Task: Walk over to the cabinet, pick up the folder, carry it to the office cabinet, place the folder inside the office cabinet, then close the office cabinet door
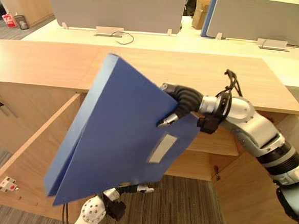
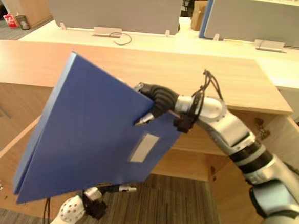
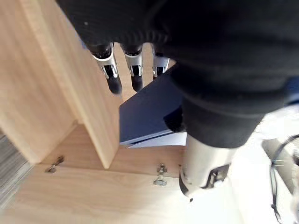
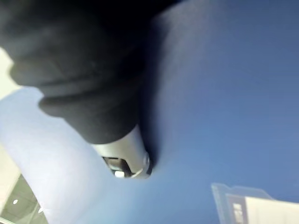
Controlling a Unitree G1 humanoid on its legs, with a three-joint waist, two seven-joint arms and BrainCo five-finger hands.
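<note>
Cabinet (image 1: 210,165) open under the wooden surface (image 1: 193,74), door (image 1: 28,160) swung wide. The blue folder (image 1: 117,135) hangs tilted in the air before it. Right hand (image 1: 183,101) has it: fingers clamped over the top edge, thumb on the cover. Left hand (image 1: 142,188) sits below the folder, fingers (image 3: 134,70) straight and loose, palm hidden.
</note>
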